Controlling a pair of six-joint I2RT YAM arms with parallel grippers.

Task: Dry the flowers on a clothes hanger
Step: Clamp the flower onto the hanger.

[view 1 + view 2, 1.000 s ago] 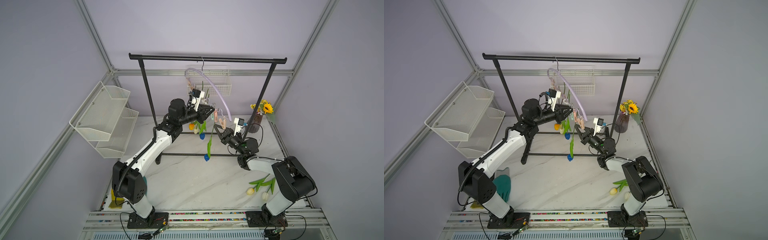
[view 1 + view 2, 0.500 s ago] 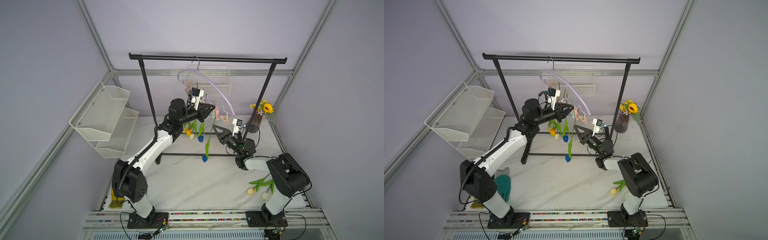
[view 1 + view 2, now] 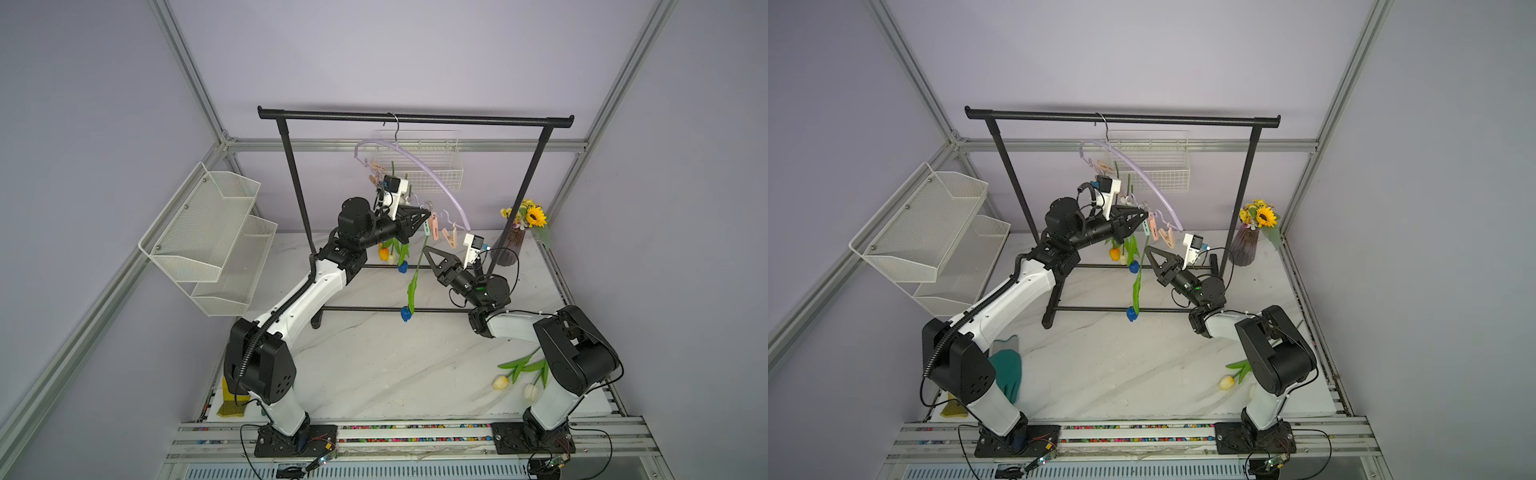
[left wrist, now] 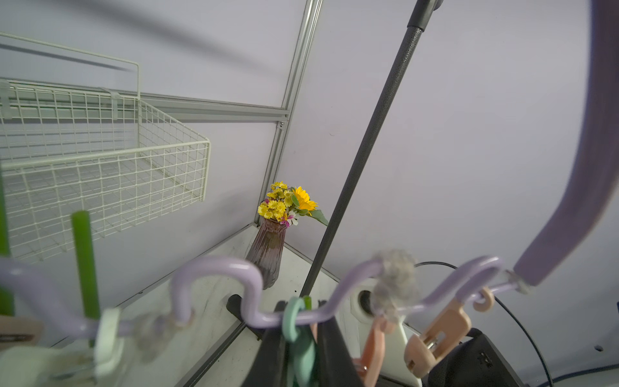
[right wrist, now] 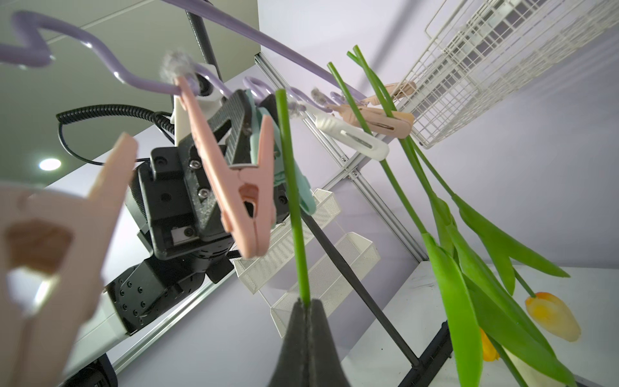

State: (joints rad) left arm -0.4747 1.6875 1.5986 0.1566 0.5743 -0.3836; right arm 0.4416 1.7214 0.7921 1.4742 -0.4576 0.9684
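Note:
The lilac clothes hanger [image 3: 432, 176] [image 3: 1152, 183] hangs tilted by its hook from the black rack. My left gripper [image 3: 427, 214] [image 4: 303, 311] is shut on a mint clothespin [image 4: 303, 345] [image 5: 306, 197] on the hanger's wavy bar. Just below, my right gripper [image 3: 426, 249] [image 5: 306, 303] is shut on the green stem [image 5: 294, 201] of a blue tulip [image 3: 406, 313] [image 3: 1131, 313] hanging head down. The stem's top lies against the mint pin; whether it sits inside the pin is unclear. An orange tulip [image 3: 383, 252] and a blue one [image 3: 402, 267] hang pinned. Two cream tulips [image 3: 500, 382] lie on the table.
The black garment rack [image 3: 415, 118] spans the back, with its foot bar [image 3: 374, 308] under the hanging tulip. White wire baskets [image 3: 208, 232] are on the left wall and one [image 3: 440, 178] is behind the hanger. A sunflower vase [image 3: 513, 245] stands back right. A teal glove [image 3: 1007, 370] lies front left.
The hanger has swung to the left and come more level over the last second. Both grippers barely moved, still shut on the pin and the stem.

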